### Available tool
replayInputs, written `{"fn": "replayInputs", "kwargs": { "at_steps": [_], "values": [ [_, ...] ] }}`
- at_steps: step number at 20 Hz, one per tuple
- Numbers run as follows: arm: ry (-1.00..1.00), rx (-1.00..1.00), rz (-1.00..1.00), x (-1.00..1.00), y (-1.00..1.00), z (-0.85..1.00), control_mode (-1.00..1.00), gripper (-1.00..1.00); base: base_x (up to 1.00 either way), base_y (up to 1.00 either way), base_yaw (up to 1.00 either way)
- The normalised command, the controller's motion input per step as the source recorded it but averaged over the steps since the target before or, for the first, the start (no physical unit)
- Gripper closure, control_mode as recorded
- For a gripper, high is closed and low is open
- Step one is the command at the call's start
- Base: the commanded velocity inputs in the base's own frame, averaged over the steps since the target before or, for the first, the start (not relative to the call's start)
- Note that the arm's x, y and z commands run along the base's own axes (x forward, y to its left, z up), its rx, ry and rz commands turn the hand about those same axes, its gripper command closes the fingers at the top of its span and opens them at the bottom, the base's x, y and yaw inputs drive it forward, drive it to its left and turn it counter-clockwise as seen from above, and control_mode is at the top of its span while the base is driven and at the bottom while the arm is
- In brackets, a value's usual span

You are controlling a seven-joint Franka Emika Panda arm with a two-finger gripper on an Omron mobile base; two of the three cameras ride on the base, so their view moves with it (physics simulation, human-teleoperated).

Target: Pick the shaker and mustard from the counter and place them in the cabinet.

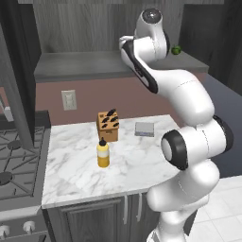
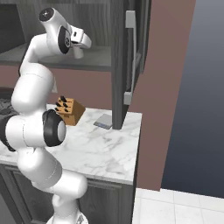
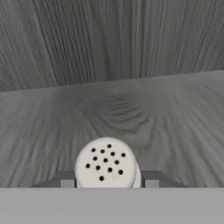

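Observation:
The pale grey shaker (image 3: 106, 164) shows its perforated cap between my fingertips, with the gripper (image 3: 109, 182) shut on it over the cabinet's grey shelf board (image 3: 175, 113). From the right base view the gripper (image 2: 78, 53) hangs just above that shelf (image 2: 98, 59); whether the shaker touches the board is unclear. The yellow mustard (image 1: 103, 153) with its dark nozzle stands upright on the white marble counter (image 1: 142, 165), in front of the knife block and far below the hand. In the left base view the arm hides the hand in front of the cabinet shelf (image 1: 80, 66).
A brown knife block (image 1: 108, 125) and a flat grey square block (image 1: 144, 128) sit at the back of the counter. The stove (image 1: 14, 160) lies to the left. A small green object (image 1: 176, 49) rests on the shelf's right end. The open cabinet door (image 2: 129, 57) hangs right of the hand.

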Motion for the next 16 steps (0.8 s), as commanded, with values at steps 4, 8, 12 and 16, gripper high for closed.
{"fn": "replayInputs", "kwargs": {
  "at_steps": [4,8,12,16],
  "values": [
    [0.0,0.0,0.0,0.4,-0.02,-0.04,-1.0,1.0,0.0,0.0,0.0],
    [0.0,0.01,0.0,0.44,-0.01,-0.02,-1.0,1.0,0.0,0.0,0.0],
    [0.0,0.0,0.0,0.32,-0.03,-0.19,-1.0,1.0,0.0,0.0,0.0],
    [0.0,0.0,0.0,0.14,-0.01,-0.13,-1.0,-1.0,0.0,0.0,0.0]
  ]
}}
